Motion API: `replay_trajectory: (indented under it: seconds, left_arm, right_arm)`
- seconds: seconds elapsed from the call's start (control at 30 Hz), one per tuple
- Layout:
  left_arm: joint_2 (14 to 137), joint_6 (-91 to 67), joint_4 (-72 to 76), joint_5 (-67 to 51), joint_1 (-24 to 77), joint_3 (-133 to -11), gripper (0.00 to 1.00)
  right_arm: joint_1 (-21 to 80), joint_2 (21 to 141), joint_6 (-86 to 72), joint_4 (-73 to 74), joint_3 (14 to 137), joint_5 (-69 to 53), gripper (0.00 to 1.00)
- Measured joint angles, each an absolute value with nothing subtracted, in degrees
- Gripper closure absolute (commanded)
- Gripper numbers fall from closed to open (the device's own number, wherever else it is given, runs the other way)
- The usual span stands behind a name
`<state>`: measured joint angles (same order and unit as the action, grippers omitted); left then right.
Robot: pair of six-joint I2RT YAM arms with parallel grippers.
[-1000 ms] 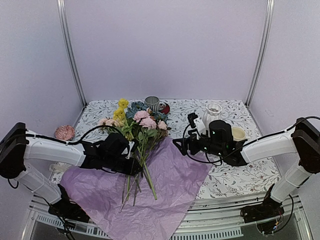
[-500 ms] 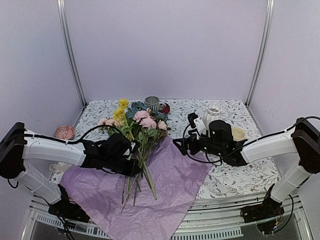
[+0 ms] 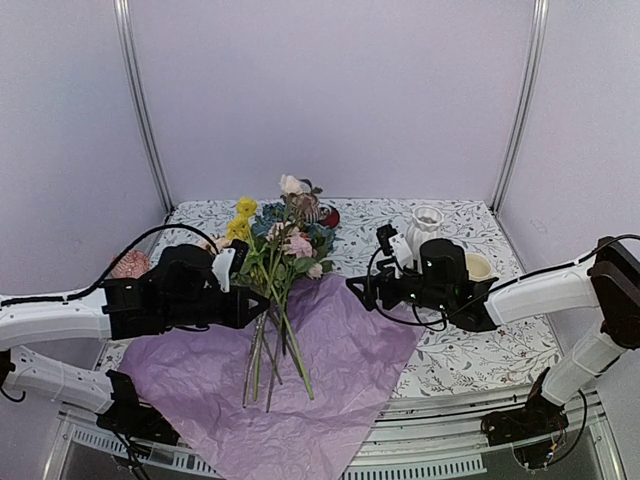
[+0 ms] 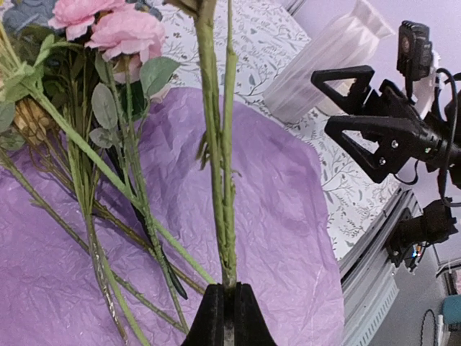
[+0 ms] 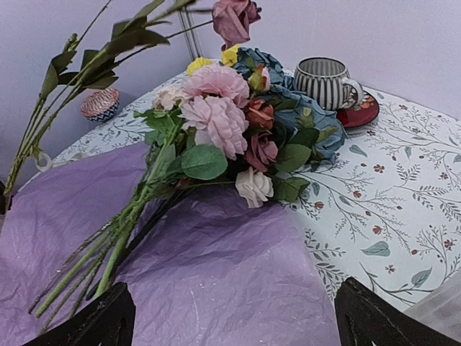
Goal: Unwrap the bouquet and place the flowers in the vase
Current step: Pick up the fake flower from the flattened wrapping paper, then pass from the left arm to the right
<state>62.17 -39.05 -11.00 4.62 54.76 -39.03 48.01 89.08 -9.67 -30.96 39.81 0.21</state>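
Observation:
The flowers (image 3: pixel 288 248) lie unwrapped on the spread purple tissue paper (image 3: pixel 330 370), blooms toward the back. My left gripper (image 3: pixel 255 306) is shut on the lower ends of two green stems (image 4: pixel 220 144), its tips (image 4: pixel 229 292) pinching them. Those stems rise steeply, and their mauve rose (image 5: pixel 234 14) stands above the rest of the bunch. My right gripper (image 3: pixel 358 290) hovers open over the paper's right edge with nothing between its fingers (image 5: pixel 94 317). The white ribbed vase (image 3: pixel 424 228) stands upright behind the right wrist.
A striped cup on a red saucer (image 5: pixel 324 79) stands behind the blooms. A cream mug (image 3: pixel 477 267) sits right of the vase, and a small patterned bowl (image 3: pixel 128 264) sits at the left edge. The paper overhangs the table's near edge (image 3: pixel 300 450).
My left gripper has shut on two stems, then drawn back to the left and up, lifting them out of the bunch so their bloom stands high. The right arm has stayed put.

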Motion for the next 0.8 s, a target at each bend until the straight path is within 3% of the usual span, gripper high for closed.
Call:
replay_trajectory:
  seconds: [0.3,0.67,0.8]
  left_arm:
    - [51.4,-35.3,4.6,0.1,54.9,-31.7,1.0]
    - [49.9,-31.9,20.8,-8.3,55.4,-28.6,1.0]
    - [51.2,-31.0,22.6,-9.9,56.2,-28.6,1.0]
  right_arm:
    - [49.5,80.6,-20.7,-31.9,42.3,-14.4,0.14]
    - [60.2,87.5,-23.8,-33.9,57.2,-21.8,0.45]
    - [61.3,90.1,-23.6,-33.7,59.3,-22.7,0.51]
